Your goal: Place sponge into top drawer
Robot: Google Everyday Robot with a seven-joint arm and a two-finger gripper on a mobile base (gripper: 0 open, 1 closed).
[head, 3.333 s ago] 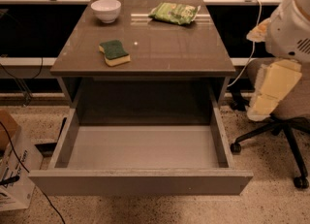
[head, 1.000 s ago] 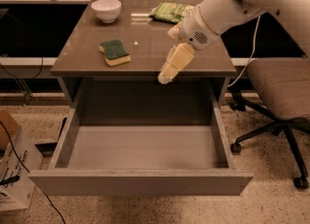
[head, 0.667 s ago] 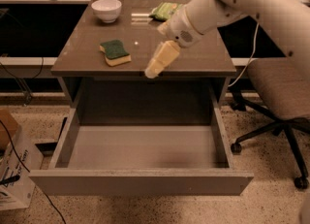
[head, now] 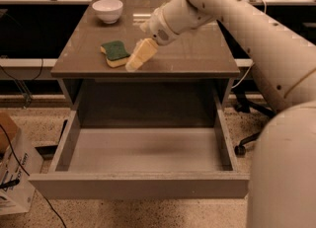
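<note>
The sponge, dark green on top with yellow foam below, lies on the left part of the table top, near the front edge. My gripper, cream-coloured, hangs low over the table just right of the sponge, close to or touching its right side. It holds nothing that I can see. The top drawer is pulled fully out below the table, and its smooth grey interior has nothing in it.
A white bowl stands at the back left of the table. My arm crosses the right and back of the table and hides what lies behind it. A cardboard box sits on the floor at left, and a chair base at right.
My arm has swung in from the right and the gripper has moved left and down across the table, from mid-table to right beside the sponge. The sponge and drawer have not moved.
</note>
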